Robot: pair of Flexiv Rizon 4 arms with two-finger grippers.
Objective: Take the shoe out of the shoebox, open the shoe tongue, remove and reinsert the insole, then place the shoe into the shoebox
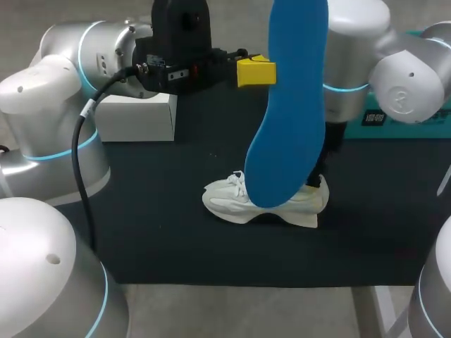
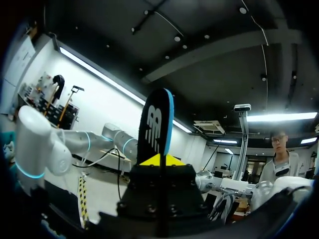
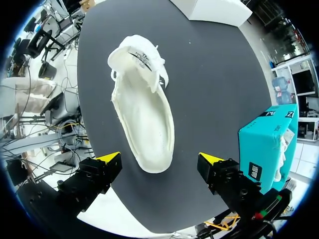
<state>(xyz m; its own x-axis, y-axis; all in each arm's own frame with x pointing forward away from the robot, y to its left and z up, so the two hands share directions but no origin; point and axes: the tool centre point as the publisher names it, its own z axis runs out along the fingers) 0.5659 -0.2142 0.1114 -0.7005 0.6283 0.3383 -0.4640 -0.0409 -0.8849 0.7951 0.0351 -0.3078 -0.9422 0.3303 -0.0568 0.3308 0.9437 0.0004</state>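
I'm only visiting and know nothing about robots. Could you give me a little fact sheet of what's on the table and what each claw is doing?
Left gripper: shut on the blue insole, holding it upright above the table
Right gripper: open, empty, above the shoe's heel end
Shoe: white, upright on the black mat
Shoebox: teal, at the table's right side
White box: at the mat's far side, near the left arm

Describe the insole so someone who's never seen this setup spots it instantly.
Start at the black table mat and find the white shoe near its middle. Over the shoe, the left gripper holds the insole upright. It is the only bright blue, flat, foot-shaped piece, unlike the boxy teal shoebox at the right.
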